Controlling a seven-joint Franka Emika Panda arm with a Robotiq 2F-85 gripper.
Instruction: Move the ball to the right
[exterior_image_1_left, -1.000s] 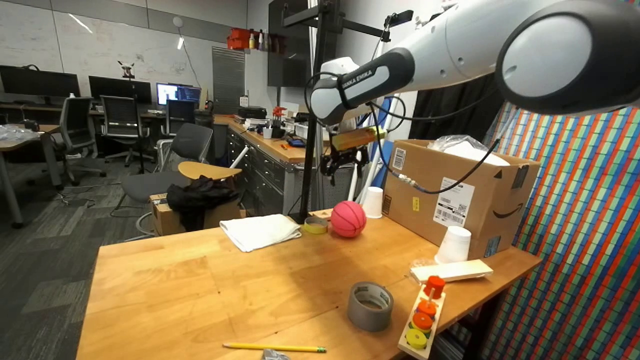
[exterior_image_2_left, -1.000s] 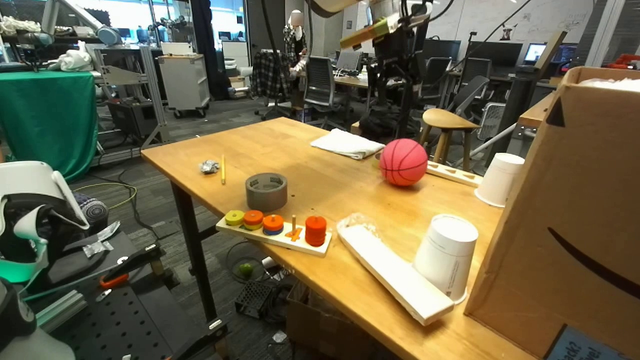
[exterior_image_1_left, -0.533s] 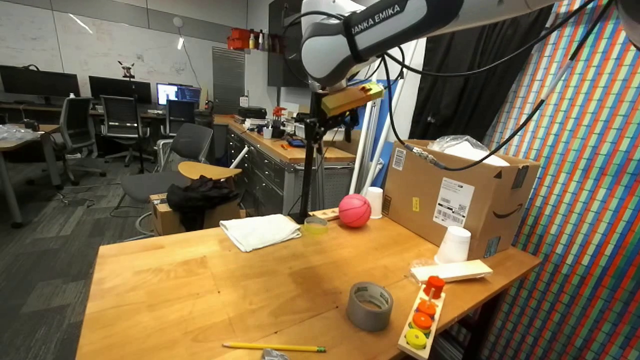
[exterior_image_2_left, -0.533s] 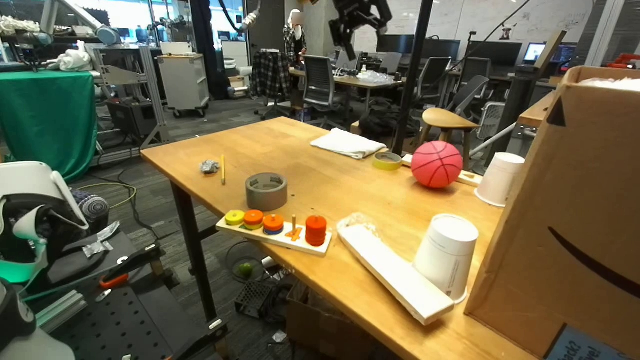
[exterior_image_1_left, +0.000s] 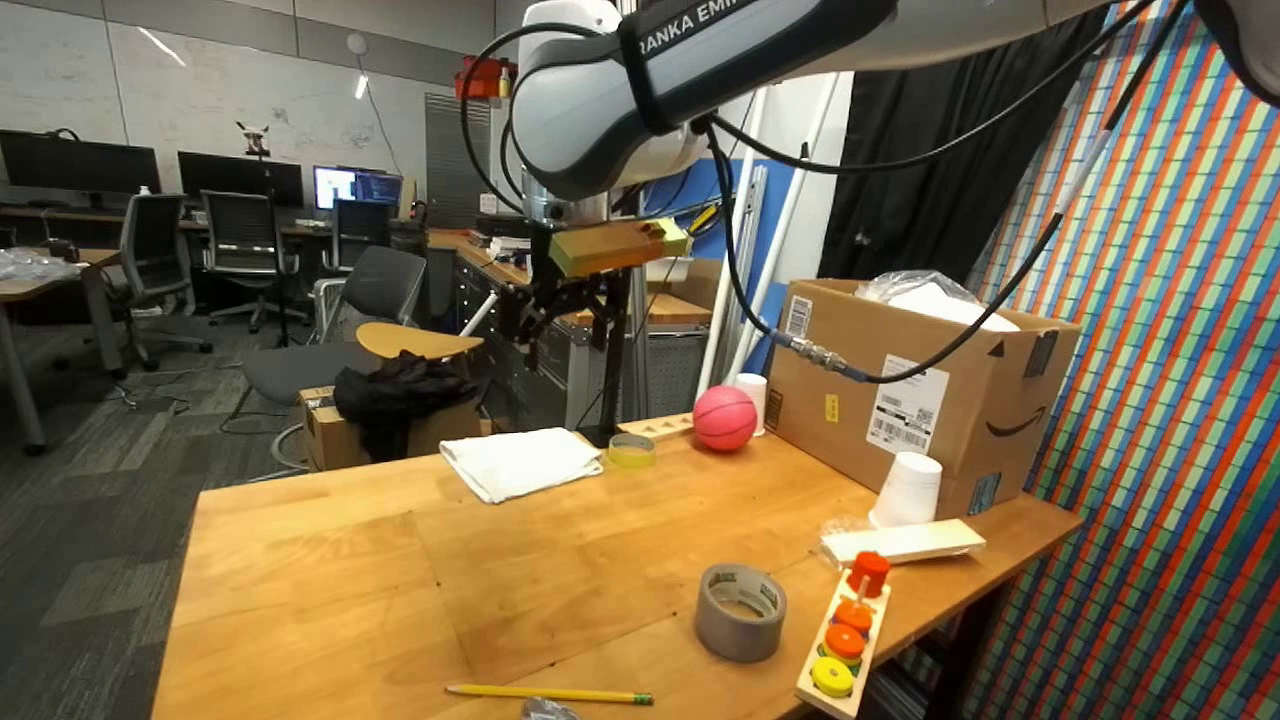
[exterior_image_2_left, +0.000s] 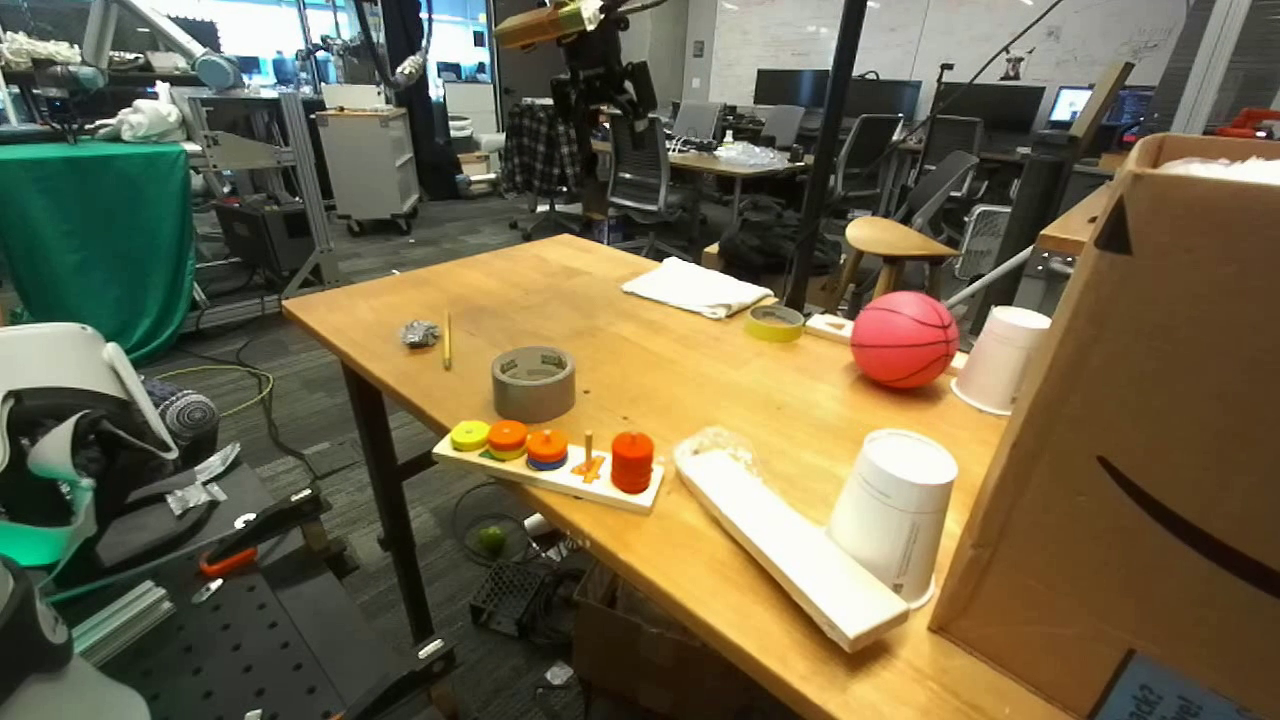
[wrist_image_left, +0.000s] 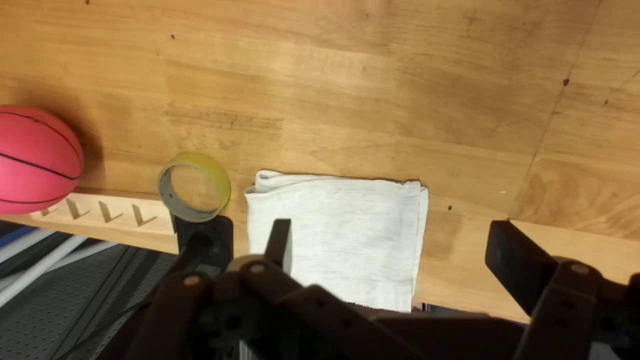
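Tabletop (exterior_image_1_left: 400, 570), wood, read as a dial in an exterior view with 12 at the far edge: bare wood from the middle out toward the edges, 7 through 10 o'clock. Ball (exterior_image_1_left: 725, 418), pinkish-red, dark seams: on the tabletop at 2 o'clock, near the far edge. Fingers (wrist_image_left: 517, 265), pair: spread wide, raised well apart from the ball, folded white cloth (wrist_image_left: 335, 240) showing between them in the wrist view. Cloth: 12 o'clock, at the far edge. Yellow tape roll (exterior_image_1_left: 631, 459): 1 o'clock, between cloth and ball. Notched wooden strip (exterior_image_1_left: 660, 427): along the far edge behind the ball; contact cannot be told. Black post (exterior_image_2_left: 822, 170): upright, at the same edge, behind the tape. Far white cup (exterior_image_1_left: 757, 390), inverted: just beside the ball on its 2 o'clock side, standing in the way there with the large cardboard box (exterior_image_1_left: 850, 425). Near white cup (exterior_image_1_left: 908, 490), inverted, and white bar (exterior_image_1_left: 905, 541): 3 o'clock, in front of the box. Grey tape roll (exterior_image_1_left: 738, 638) and peg-and-disc toy (exterior_image_1_left: 845, 640): 4 o'clock, the toy reaching the edge. Yellow pencil (exterior_image_1_left: 550, 693) and crumpled foil (exterior_image_2_left: 419, 334): 6 o'clock.
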